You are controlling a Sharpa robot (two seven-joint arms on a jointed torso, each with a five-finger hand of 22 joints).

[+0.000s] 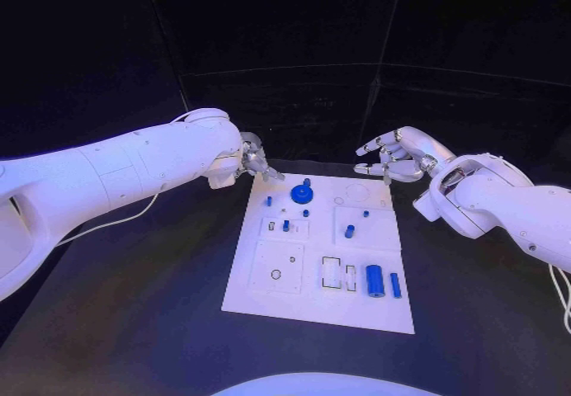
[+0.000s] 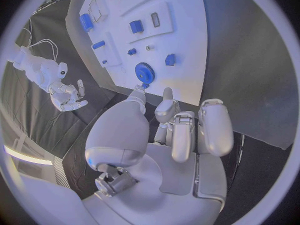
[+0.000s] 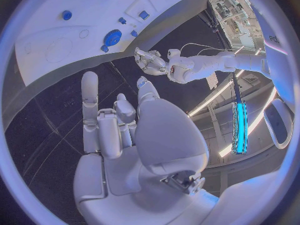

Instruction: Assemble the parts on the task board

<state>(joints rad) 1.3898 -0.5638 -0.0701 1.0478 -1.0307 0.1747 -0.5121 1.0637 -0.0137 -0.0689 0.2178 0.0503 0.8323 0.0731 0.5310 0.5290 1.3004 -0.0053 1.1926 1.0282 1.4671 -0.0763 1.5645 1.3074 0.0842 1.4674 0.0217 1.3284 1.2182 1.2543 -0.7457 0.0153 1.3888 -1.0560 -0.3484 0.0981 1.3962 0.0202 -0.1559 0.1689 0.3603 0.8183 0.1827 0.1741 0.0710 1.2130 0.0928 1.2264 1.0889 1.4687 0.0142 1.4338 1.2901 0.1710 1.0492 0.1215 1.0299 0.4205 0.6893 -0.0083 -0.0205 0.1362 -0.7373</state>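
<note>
- My left hand (image 1: 247, 158) hovers at the far left corner of the task board (image 1: 268, 293). Its fingers are nearly closed and it holds nothing.
- My right hand (image 1: 398, 155) hovers off the far right corner, above the black surface (image 1: 131, 313). Its fingers are apart and slightly curled, with nothing between them.
- The task board lies flat in the middle of the surface. The blue gear (image 1: 301, 195) sits near its far edge, closest to my left hand; in the left wrist view it lies just ahead of my fingertips (image 2: 139, 89).
- A blue cylinder (image 1: 374, 280) and a thinner blue bar (image 1: 395, 285) lie side by side near the board's near right corner, beside two empty rectangular slots (image 1: 332, 271). Smaller blue parts (image 1: 350, 232) stand around the board's middle.
- Judged step: approach and pick the first part, probably the gear, with the left hand.
- Bring the fingertips down from straight above so they straddle the gear's rim, without nudging the small blue pegs next to it.
- Close thumb against fingers on opposite sides of the rim; a skewed pinch would tilt the gear.
- Hold the right hand clear of the board until the left has lifted, then use it to steady the board's edge if the part binds.
</note>
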